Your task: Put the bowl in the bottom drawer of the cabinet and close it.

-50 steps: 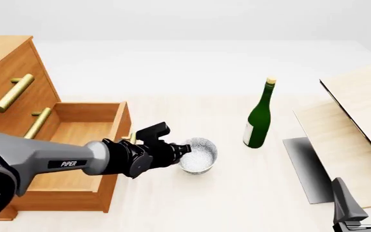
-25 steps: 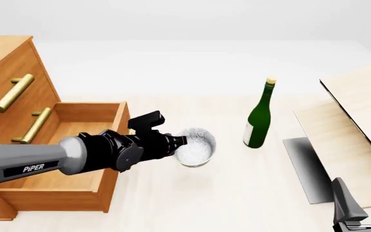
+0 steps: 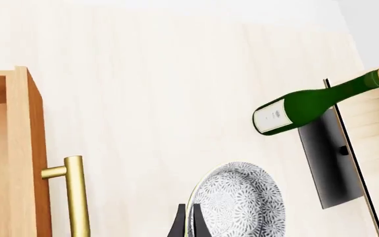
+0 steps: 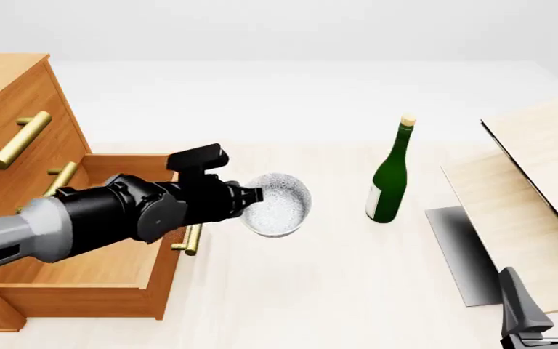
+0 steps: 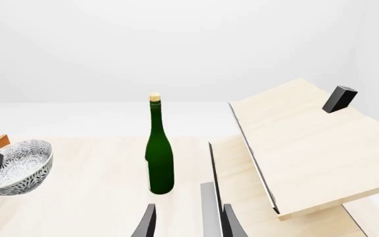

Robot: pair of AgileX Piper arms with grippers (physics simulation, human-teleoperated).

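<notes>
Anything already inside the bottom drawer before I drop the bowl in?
The open bottom drawer shows only bare wood floor where it is visible. The left arm and left gripper, shut on the bowl, cover the middle of the drawer, so that part cannot be checked.

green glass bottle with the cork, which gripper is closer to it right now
Left. The left gripper holds the speckled white-grey bowl just left of the green glass bottle, while the right gripper sits low at the table's near right corner.

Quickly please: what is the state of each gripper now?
Left gripper: shut on the bowl, lifted.
Right gripper: open, holding nothing.
</notes>
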